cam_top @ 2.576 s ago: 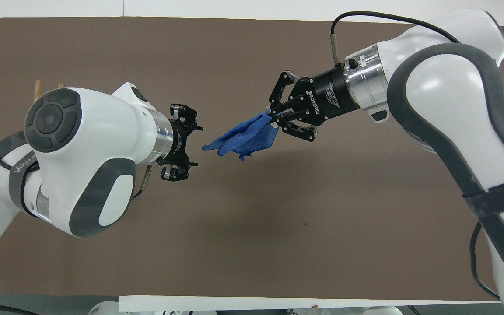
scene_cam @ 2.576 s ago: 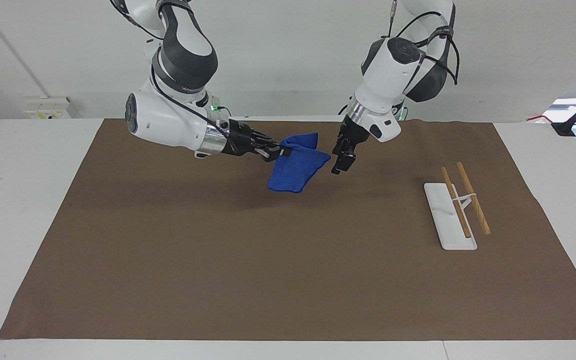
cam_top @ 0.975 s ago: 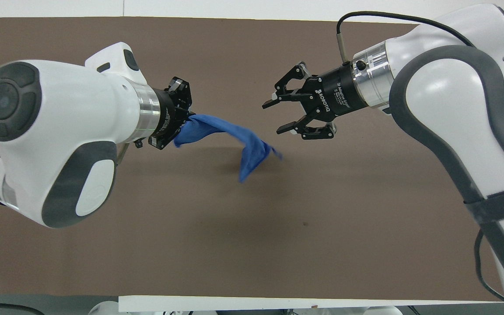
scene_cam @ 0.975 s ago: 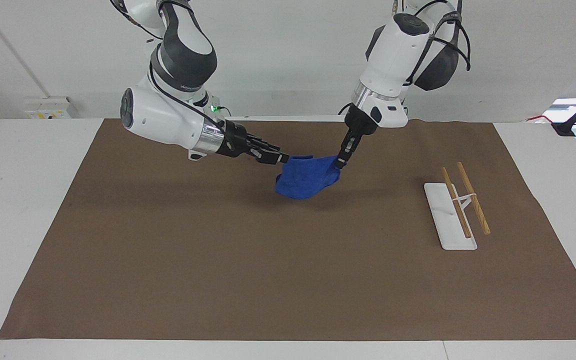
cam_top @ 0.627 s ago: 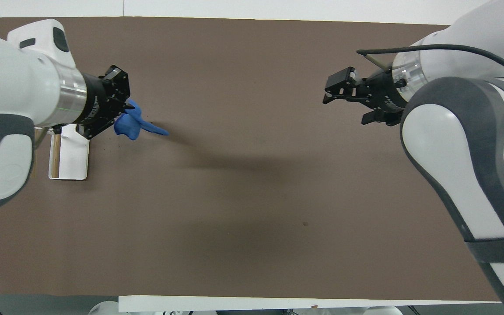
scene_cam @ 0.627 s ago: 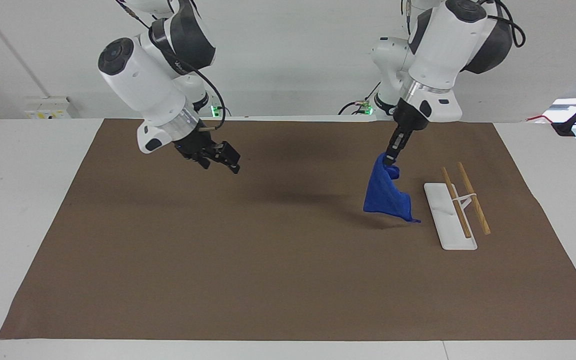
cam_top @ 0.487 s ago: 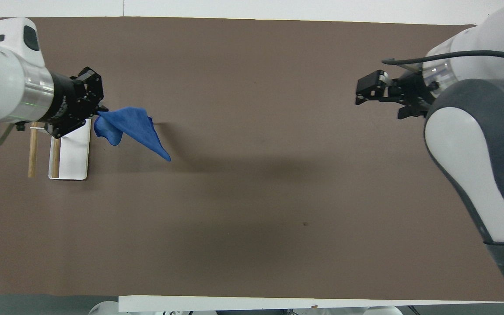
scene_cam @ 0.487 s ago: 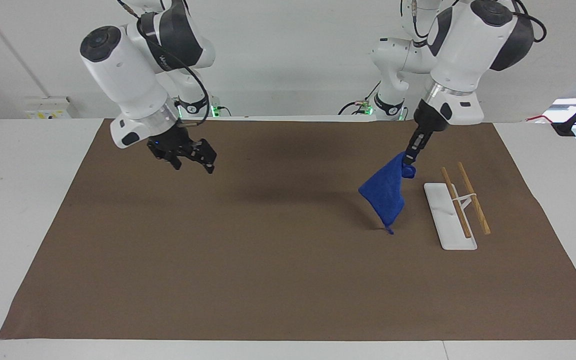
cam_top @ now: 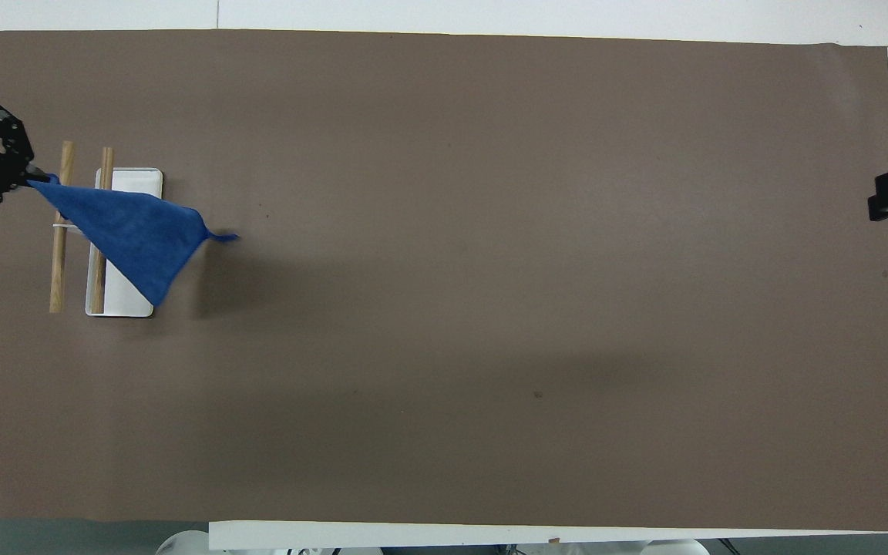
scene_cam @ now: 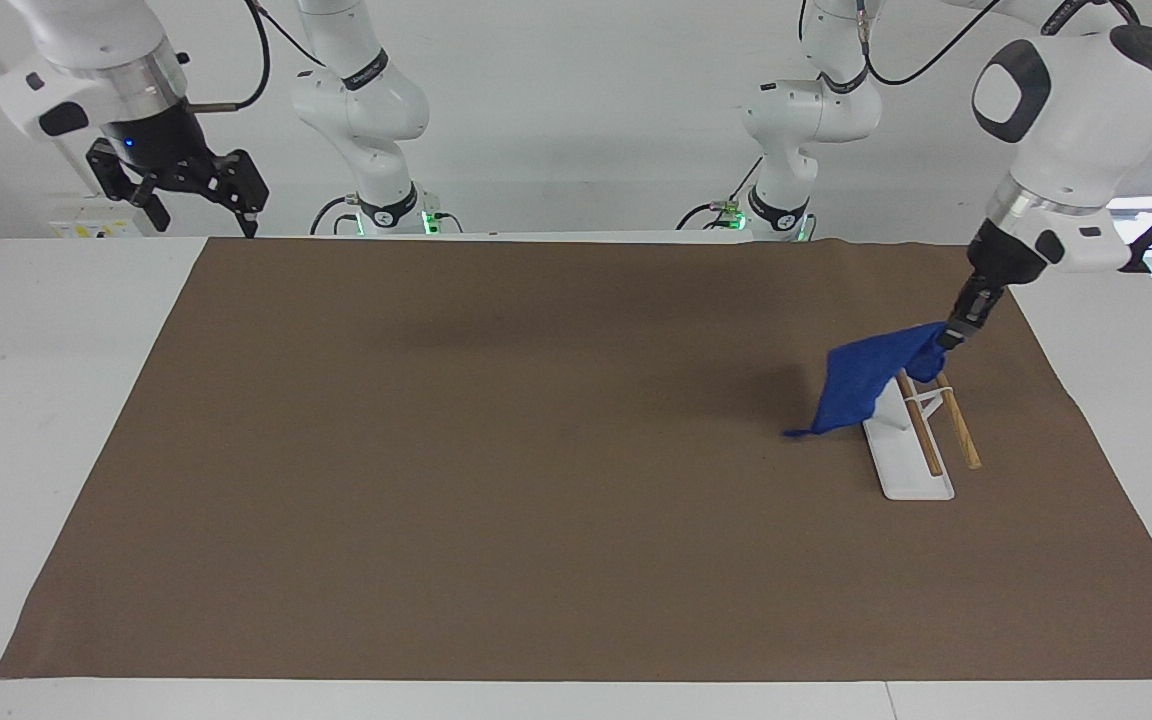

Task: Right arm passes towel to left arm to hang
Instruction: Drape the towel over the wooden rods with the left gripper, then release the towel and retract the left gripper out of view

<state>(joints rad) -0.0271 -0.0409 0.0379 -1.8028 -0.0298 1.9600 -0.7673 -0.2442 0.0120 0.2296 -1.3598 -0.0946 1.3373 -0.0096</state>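
Handover looks done; the step in hand is the hang itself.

Your left gripper (scene_cam: 954, 333) pinches one corner of the towel (scene_cam: 866, 385), up in the air over the rack (scene_cam: 921, 425) at the left arm's end of the table. The towel trails off that corner as a slanted sheet, crossing above both wooden rails (cam_top: 61, 223) in the overhead view, its loose tip with the loop string (cam_top: 222, 237) pointing toward the middle of the brown mat (scene_cam: 536, 450). Whether cloth already touches a rail, you cannot tell from either view.

Your right gripper (scene_cam: 181, 185) waits high over the right arm's end, clear of the mat, fingers spread and carrying nothing. Leave it there.

Doing the hang well, by my reading:
- Most of the cloth hangs on the side of the rack toward the table's middle. Carry the pinched corner on across the rails so the weight splits either side; let go now and it likely slides off toward the white base (scene_cam: 901, 465).
- Lower until the cloth rests on the rails before unclenching. A drop from height lets light fabric drift.
- The towel sits on the diagonal. Align its edge with the rails if you want a flat drape.
- Keep the fingertips above the rails; the rack looks light and a nudge could shift or tip it.
- Open, then lift straight up so nothing drags.
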